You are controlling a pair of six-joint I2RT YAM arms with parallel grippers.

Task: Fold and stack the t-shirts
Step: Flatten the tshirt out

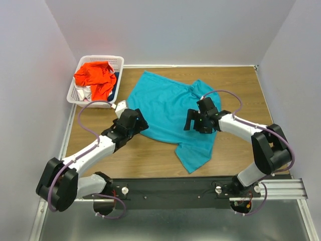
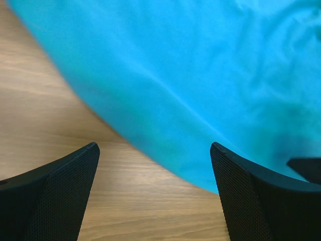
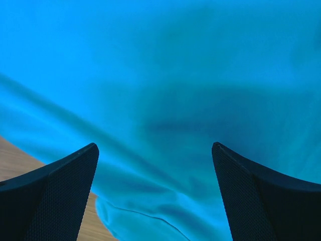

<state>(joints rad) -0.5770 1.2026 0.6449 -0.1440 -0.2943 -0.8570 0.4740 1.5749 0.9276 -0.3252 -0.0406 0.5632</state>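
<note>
A large teal-blue t-shirt [image 1: 165, 105] lies spread and rumpled on the wooden table [image 1: 235, 90], one part trailing toward the near edge. My left gripper [image 1: 138, 123] hovers open over the shirt's left edge. In the left wrist view the left gripper [image 2: 154, 150] has bare wood between its fingers, and the teal cloth [image 2: 200, 75] lies just beyond. My right gripper [image 1: 194, 122] stands open above the shirt's right half. In the right wrist view the right gripper [image 3: 154, 150] frames only folds of teal cloth [image 3: 165, 100]. An orange-red t-shirt [image 1: 94, 75] sits heaped in the basket.
A white lattice basket [image 1: 102, 57] stands at the far left corner, holding white cloth [image 1: 83, 93] and a dark blue piece [image 1: 116, 78] under the orange-red shirt. White walls close in the table on three sides. A black rail [image 1: 170, 191] carries both arm bases.
</note>
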